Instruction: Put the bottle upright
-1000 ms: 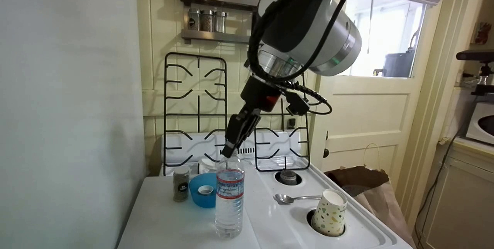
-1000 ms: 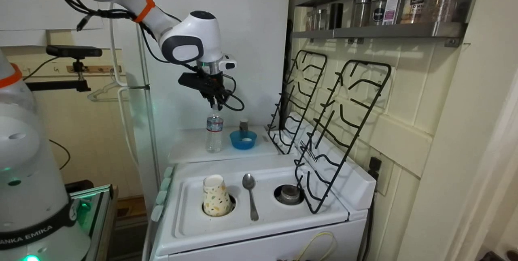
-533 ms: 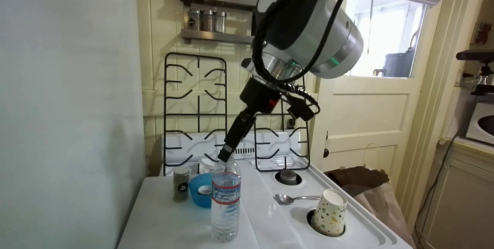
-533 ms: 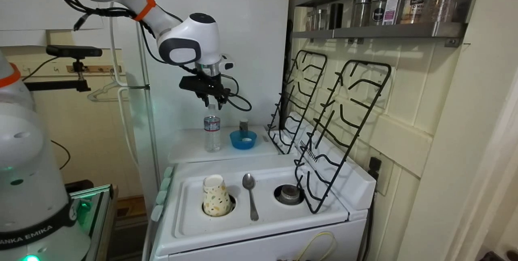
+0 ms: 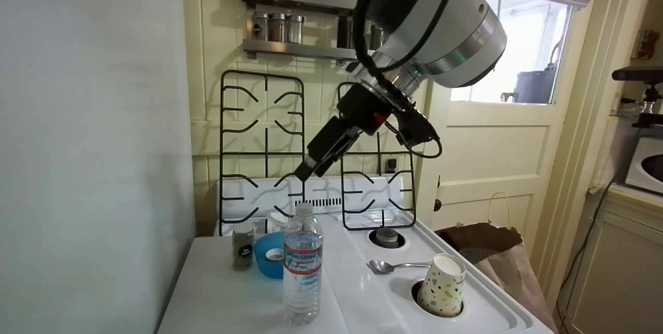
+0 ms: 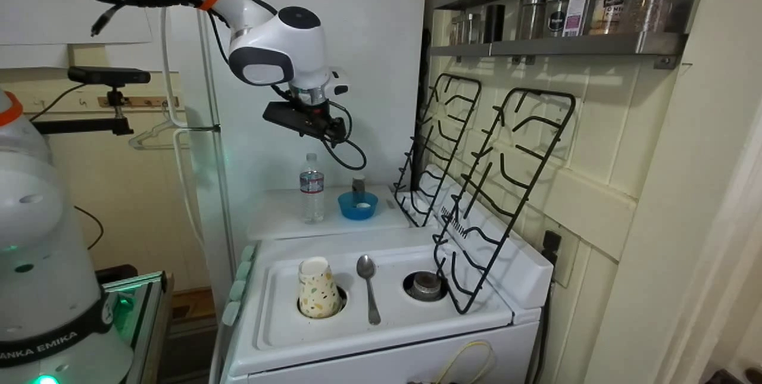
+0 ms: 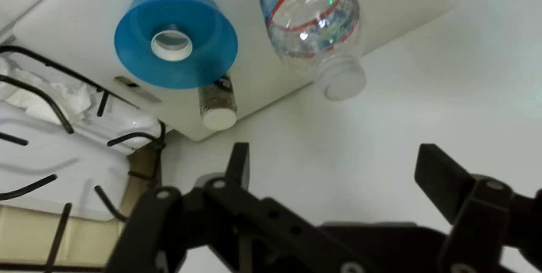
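The clear plastic bottle [image 5: 302, 277] stands upright on the white surface in both exterior views, cap on top. From the wrist view, the same bottle [image 7: 311, 15] shows at the top with its white cap toward the camera. Above it and apart from it is my gripper [image 5: 312, 172], tilted down to the left in that exterior view. In the wrist view the gripper [image 7: 333, 154] is open, its fingers [image 7: 239, 165] wide apart with nothing between them. The fingertips are hard to make out in an exterior view, behind the dark wrist camera [image 6: 297, 121].
Beside the bottle are a blue bowl [image 7: 175, 72] holding a small white-rimmed item and a spice jar [image 5: 242, 248]. A patterned cup [image 5: 443, 285] and a spoon [image 6: 368, 289] are on the stove. Black grates [image 6: 506, 193] lean against the wall. A white fridge side [image 6: 369, 74] rises close by.
The gripper was shut at the bottle's top; it has opened, let go and risen away, tilting more. The bottle shifted slightly while released and stays standing.
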{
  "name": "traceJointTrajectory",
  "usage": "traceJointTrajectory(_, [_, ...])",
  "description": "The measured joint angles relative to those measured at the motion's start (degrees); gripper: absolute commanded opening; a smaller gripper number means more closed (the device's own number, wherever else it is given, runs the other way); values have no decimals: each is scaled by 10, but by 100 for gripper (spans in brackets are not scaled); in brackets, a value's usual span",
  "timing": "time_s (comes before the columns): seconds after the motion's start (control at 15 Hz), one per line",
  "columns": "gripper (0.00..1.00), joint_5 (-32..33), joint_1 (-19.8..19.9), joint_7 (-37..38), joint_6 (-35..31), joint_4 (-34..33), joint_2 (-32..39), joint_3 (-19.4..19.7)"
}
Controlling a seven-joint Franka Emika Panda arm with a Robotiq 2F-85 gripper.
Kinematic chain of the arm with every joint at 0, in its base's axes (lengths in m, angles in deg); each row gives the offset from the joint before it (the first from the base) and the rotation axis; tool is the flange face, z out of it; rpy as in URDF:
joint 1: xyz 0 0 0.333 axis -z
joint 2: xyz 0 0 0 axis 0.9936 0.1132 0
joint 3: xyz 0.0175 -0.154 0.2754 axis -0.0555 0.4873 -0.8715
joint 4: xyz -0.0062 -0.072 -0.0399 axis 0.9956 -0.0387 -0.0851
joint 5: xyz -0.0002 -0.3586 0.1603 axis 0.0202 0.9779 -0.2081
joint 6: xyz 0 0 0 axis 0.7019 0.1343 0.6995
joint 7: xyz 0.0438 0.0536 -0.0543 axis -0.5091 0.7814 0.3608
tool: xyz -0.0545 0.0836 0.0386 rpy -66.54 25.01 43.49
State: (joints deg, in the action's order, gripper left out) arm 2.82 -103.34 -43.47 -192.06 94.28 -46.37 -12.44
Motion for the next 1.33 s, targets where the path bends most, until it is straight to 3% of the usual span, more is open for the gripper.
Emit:
traceJointTrajectory(0.13, [100, -33, 13, 7, -26, 8, -19, 4])
traceJointTrajectory(0.33, [100, -33, 48, 49, -71, 17, -21, 5])
traceJointTrajectory(0.67, [100, 6, 117, 120, -163, 52, -1, 10])
traceJointTrajectory(0.87, [100, 60, 161, 188, -216, 71, 24, -8])
traceJointTrajectory(1.07, [100, 68, 170, 200, -227, 71, 40, -14])
traceJointTrajectory(1.33, [100, 110, 196, 200, -163, 74, 61, -8])
